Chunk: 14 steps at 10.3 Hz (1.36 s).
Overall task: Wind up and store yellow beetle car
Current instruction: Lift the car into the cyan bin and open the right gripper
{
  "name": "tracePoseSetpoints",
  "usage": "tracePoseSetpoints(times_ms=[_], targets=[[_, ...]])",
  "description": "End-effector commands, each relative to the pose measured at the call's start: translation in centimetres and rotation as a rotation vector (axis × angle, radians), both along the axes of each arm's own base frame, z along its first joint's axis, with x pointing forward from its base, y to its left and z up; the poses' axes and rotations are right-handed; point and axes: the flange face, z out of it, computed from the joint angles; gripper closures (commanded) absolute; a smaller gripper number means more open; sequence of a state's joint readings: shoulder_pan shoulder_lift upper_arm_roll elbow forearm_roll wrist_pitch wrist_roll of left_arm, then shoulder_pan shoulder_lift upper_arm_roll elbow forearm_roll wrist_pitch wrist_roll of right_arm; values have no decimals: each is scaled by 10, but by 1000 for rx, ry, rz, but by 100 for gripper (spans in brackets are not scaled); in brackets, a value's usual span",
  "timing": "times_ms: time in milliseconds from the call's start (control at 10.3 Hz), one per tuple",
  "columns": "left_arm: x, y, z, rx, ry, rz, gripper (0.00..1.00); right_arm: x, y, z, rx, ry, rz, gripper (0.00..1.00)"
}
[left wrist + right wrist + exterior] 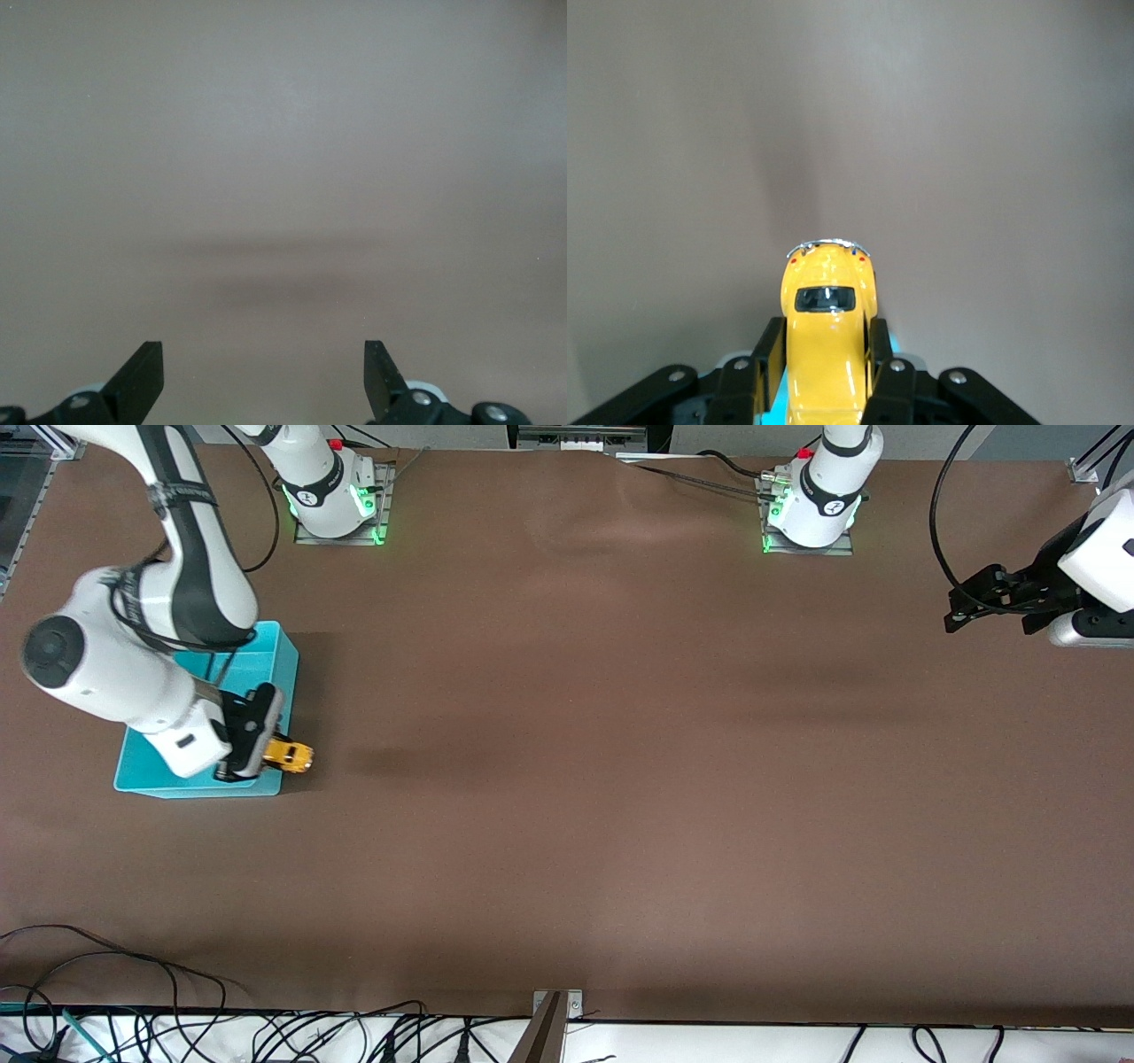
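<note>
My right gripper (270, 755) is shut on the yellow beetle car (290, 755), holding it over the rim of the turquoise bin (257, 659) at the corner nearer the front camera. In the right wrist view the yellow beetle car (828, 341) sits clamped by its sides between the two fingers (769, 354), its end with the dark window sticking out over the brown table, and a sliver of the turquoise bin (772, 390) shows below it. My left gripper (961, 607) is open and empty above the left arm's end of the table, where that arm waits; its fingertips (142, 372) frame bare table.
The brown table (602, 779) stretches between the two arm bases (337, 505). Cables lie along the table's front edge (266, 1027). A metal bracket (554, 1019) stands at the middle of that edge.
</note>
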<state>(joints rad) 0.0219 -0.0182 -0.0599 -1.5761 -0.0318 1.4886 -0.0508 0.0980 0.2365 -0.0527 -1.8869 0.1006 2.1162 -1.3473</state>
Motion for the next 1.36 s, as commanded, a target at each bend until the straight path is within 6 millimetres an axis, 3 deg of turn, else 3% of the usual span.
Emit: tracePoseSetpoints(times_ms=[0, 195, 390, 585, 780, 1267], targets=[[-2, 0, 3, -6, 5, 2, 0, -46, -35, 9, -87, 9, -6, 100], [-2, 1, 3, -6, 5, 2, 0, -99, -71, -12, -89, -33, -48, 100], [-2, 1, 3, -6, 5, 4, 0, -132, -125, -54, -85, -50, -124, 100], [-2, -2, 3, -8, 3, -1, 0, -167, -147, -95, -90, -99, -151, 100], [-2, -3, 4, -8, 2, -3, 0, -185, -164, -124, -102, -84, -193, 100], [-2, -3, 4, -8, 2, -3, 0, -212, -184, -161, -108, 11, -256, 100]])
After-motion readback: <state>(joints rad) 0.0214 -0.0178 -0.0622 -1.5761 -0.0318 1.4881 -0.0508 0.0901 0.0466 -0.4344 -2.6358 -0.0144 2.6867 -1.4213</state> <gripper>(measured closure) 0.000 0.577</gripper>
